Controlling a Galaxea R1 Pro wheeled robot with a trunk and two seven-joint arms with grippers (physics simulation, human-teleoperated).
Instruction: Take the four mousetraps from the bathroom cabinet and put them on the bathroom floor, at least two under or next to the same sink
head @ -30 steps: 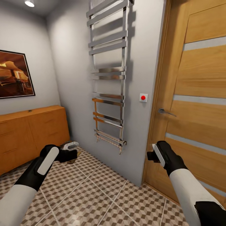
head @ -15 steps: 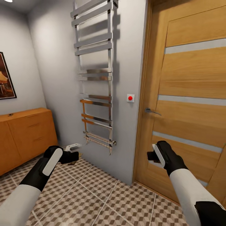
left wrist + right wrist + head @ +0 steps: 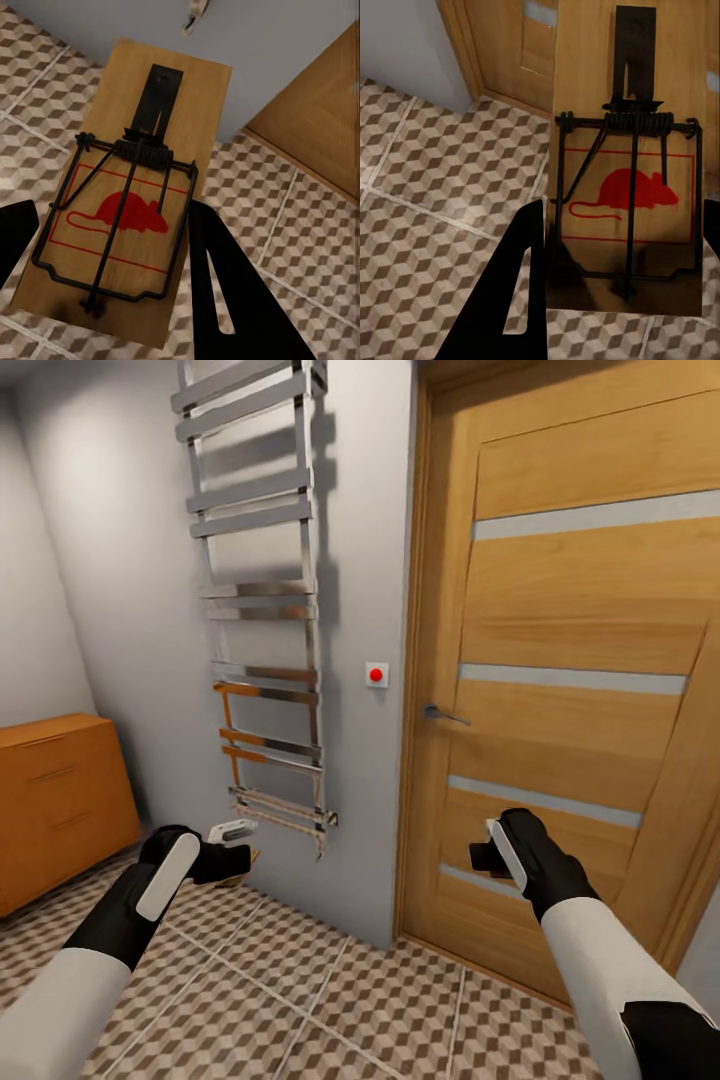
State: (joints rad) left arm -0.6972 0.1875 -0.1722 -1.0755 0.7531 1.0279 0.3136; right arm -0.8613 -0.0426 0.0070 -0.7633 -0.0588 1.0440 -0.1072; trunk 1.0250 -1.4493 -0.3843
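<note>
mousetrap point(image 3: 127, 217) lengthwise between fingers point(image 3: 225, 292), spring end outward

Cabinet point(image 3: 55, 800) far left, towel rail point(image 3: 262, 610) mid, door point(image 3: 570, 690) right

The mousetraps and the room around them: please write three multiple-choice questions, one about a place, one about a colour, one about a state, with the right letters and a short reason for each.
1. Where is the cabinet in the head view?
A. At the left, by the wall
B. Right of the door
C. Under the towel rail

2. What colour is the mouse printed on each trap?
A. Blue
B. Red
C. Green

3. What is the state of the left gripper?
A. Open, holding nothing
B. Shut on a mousetrap
C. Shut on the door handle

Answers:
1 A: the cabinet stands at the left edge, left of the towel rail and the door.
2 B: both wrist views show a red mouse on the mousetrap and on the other trap.
3 B: its fingers flank the board on both sides.
</note>
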